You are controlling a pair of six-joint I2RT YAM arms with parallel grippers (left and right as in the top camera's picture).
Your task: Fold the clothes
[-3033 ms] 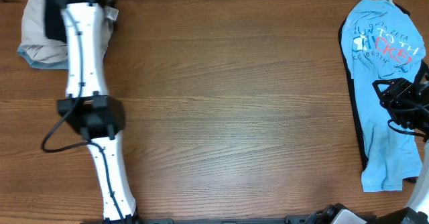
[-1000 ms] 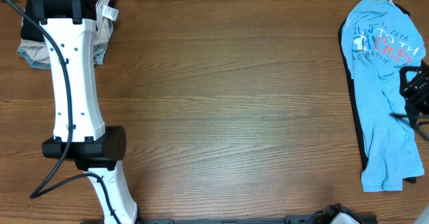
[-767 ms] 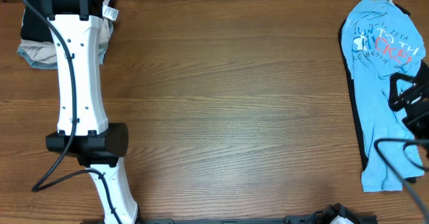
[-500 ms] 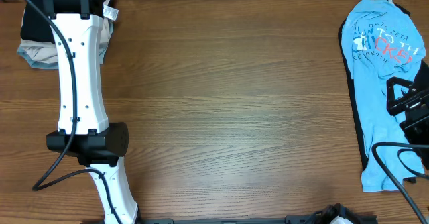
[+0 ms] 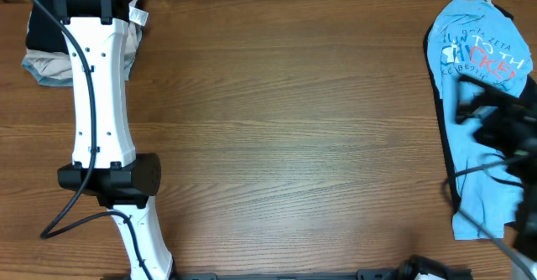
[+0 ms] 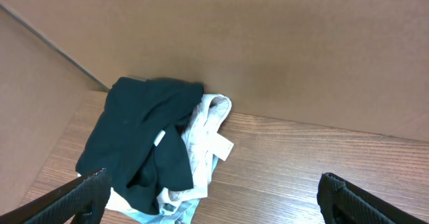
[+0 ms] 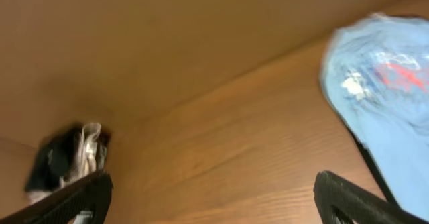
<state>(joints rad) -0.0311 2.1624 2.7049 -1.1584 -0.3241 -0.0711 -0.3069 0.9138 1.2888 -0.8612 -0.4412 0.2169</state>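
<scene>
at the wooden table (image 5: 294, 146)'s far right corner we see the rumpled light blue t-shirt with red-and-white print (image 5: 478, 49), unfolded. our right gripper (image 7: 214, 190) gapes wide above it; our left gripper (image 6: 213, 190), equally wide, faces the dark green and white clothes heap (image 6: 154, 150) at the table's far left corner.

Overhead, I'm looking straight down on the whole table (image 5: 294, 129). My left wrist view sits close over the far-left corner, facing the back wall (image 6: 281, 43), with the clothes pile (image 6: 151, 150) just below. The right wrist view is blurred, aimed left across the table: blue shirt (image 7: 392, 96) near, same pile far off. Overhead shows both.
</scene>
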